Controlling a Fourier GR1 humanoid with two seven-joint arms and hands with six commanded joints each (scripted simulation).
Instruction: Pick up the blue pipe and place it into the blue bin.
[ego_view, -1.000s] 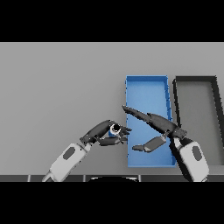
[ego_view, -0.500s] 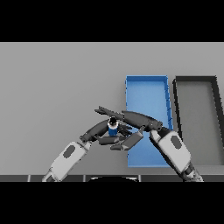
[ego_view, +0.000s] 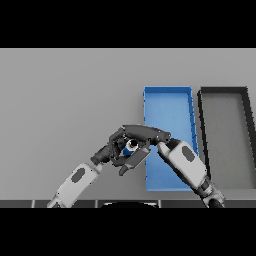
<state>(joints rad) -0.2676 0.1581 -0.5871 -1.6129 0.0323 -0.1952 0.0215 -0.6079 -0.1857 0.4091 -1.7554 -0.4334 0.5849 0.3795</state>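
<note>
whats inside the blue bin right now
The blue bin shows only bare blue floor in its far part. The right hand and its arm cover the near part, so that floor cannot be seen. The blue pipe sits outside, left of the bin, between both hands.

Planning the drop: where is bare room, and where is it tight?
Free: the blue bin's far half, the dark bin right of it, the grey table on the left. Crowded: beside the blue bin's near left wall, where left hand and right hand meet around the blue pipe.

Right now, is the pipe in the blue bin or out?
Out. The pipe sits between both hands, left of the blue bin, over the table.
</note>
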